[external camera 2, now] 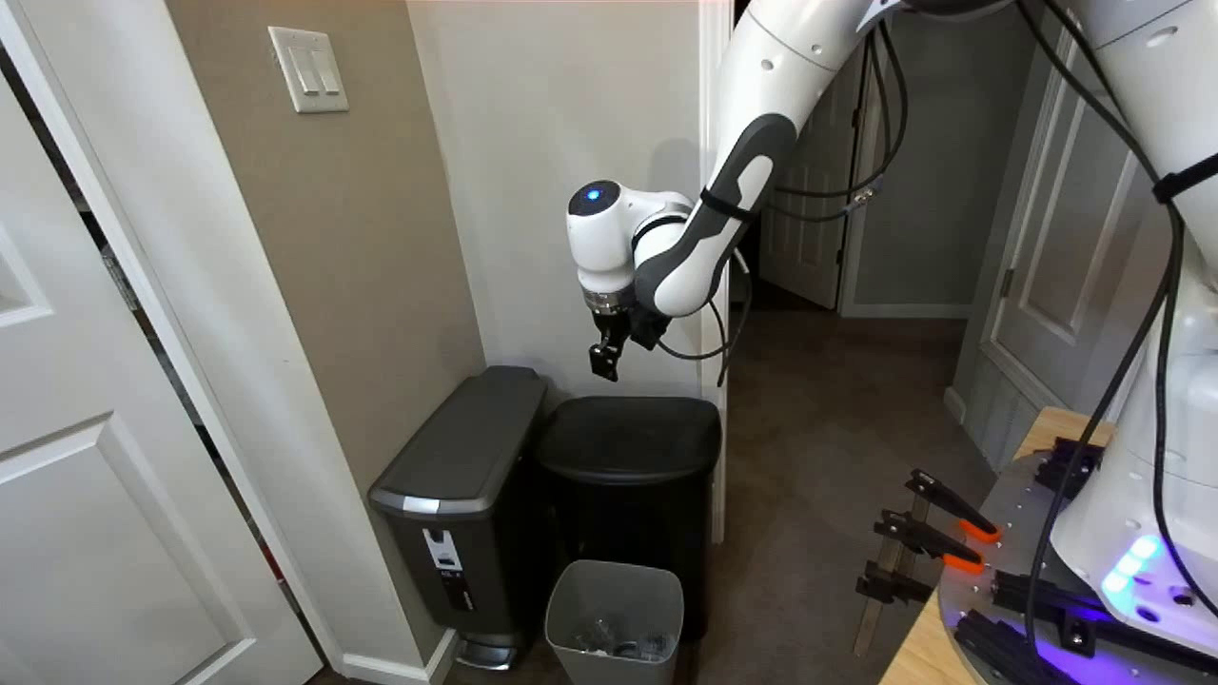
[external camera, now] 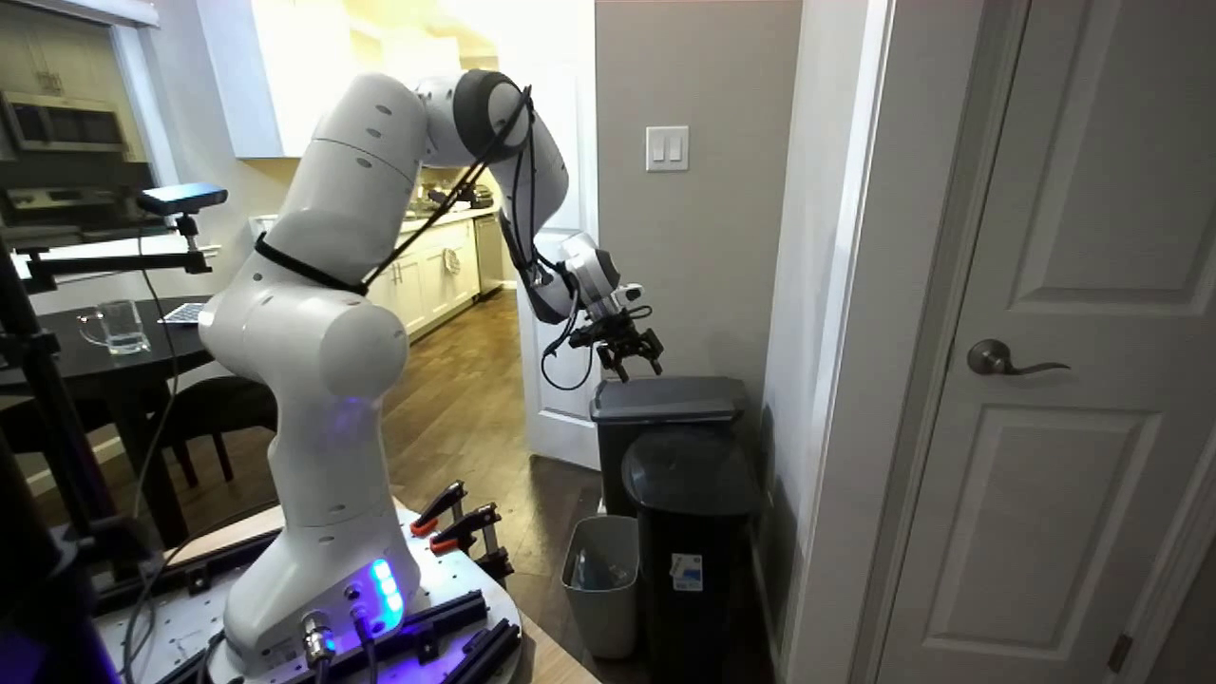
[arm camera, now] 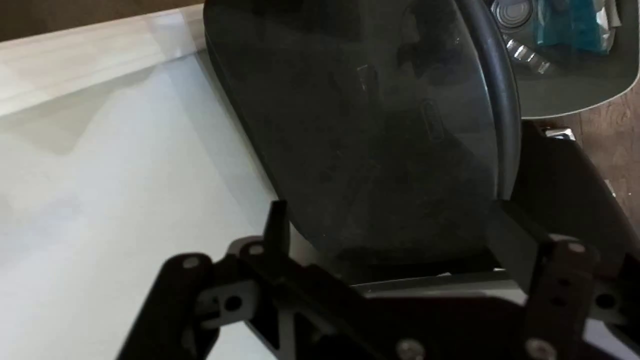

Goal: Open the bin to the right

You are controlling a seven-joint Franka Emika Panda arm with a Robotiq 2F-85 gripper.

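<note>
The tall black bin (external camera: 692, 475) has a flat, shut lid with a rounded front edge. In an exterior view it stands right of the grey-lidded bin (external camera 2: 457, 447), and its black lid (external camera 2: 630, 433) is down. In the wrist view the lid (arm camera: 370, 125) fills the middle, beside a white wall. My gripper (external camera: 639, 369) hangs pointing down above the bins, apart from both lids, and also shows in an exterior view (external camera 2: 603, 366). In the wrist view its fingers (arm camera: 392, 215) are spread wide with nothing between them. The far side of the black bin is hidden.
A small grey wastebasket (external camera 2: 617, 618) with loose rubbish stands in front of the bins. Walls stand close behind and beside them. A white door (external camera: 560, 361) stands near the bins. Clamps (external camera 2: 937, 533) stick out from the robot's table.
</note>
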